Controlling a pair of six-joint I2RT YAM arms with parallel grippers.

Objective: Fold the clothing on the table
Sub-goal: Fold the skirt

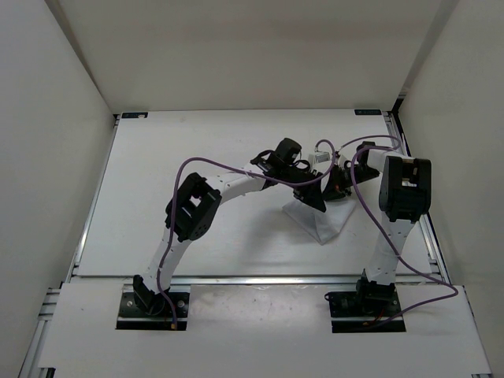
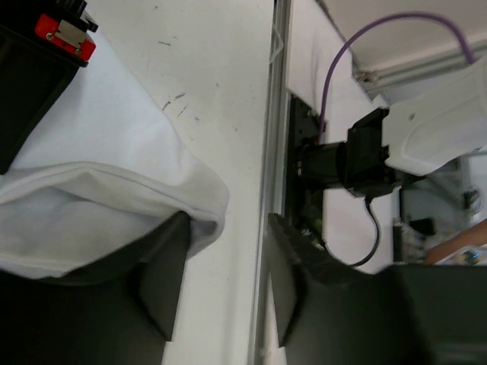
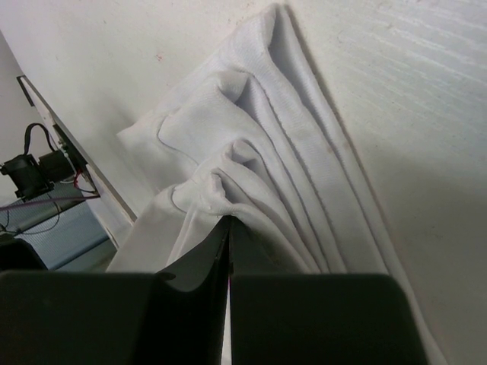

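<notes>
The white clothing (image 1: pixel 319 222) lies bunched on the table (image 1: pixel 197 150) right of centre, with both arms meeting over it. My right gripper (image 3: pixel 230 224) is shut on a raised fold of the clothing (image 3: pixel 251 152), whose pleats run away from the jaws. My left gripper (image 2: pixel 227 220) stands open just beside it. A rounded hem of the clothing (image 2: pixel 114 198) lies behind its left finger (image 2: pixel 163 281), and bare table shows between the jaws. From above, the left gripper (image 1: pixel 309 195) and right gripper (image 1: pixel 337 187) sit close together at the cloth's far end.
The table's aluminium rail (image 2: pixel 270 152) runs under the left gripper's right finger. Beyond it are a black motor block (image 2: pixel 350 160) and a purple cable (image 2: pixel 380 30). White walls (image 1: pixel 47 157) enclose the table on three sides.
</notes>
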